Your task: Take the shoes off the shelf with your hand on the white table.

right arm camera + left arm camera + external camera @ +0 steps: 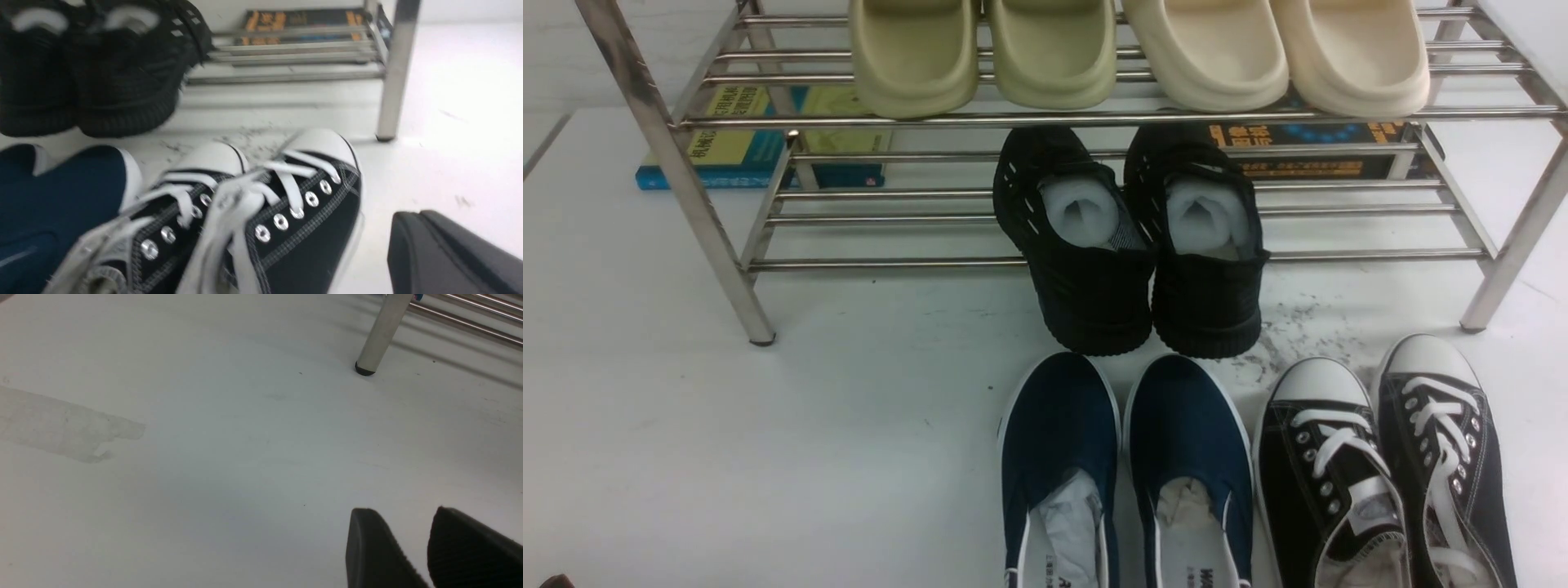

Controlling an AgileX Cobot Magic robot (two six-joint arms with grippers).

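Observation:
The shoes, black canvas sneakers with white laces and toe caps, stand side by side on the white table at the front right, in front of the shelf. In the right wrist view the shoes fill the foreground. My right gripper is shut with nothing in it, just beside the outer sneaker over bare table. My left gripper stands open over bare table near the shelf's leg. Neither arm shows in the front view.
Chunky black shoes with white stuffing hang off the shelf's lower tier. Navy slip-ons stand left of the sneakers. Beige slippers sit on the top tier. Books lie behind the shelf. A shelf leg stands beyond the sneakers.

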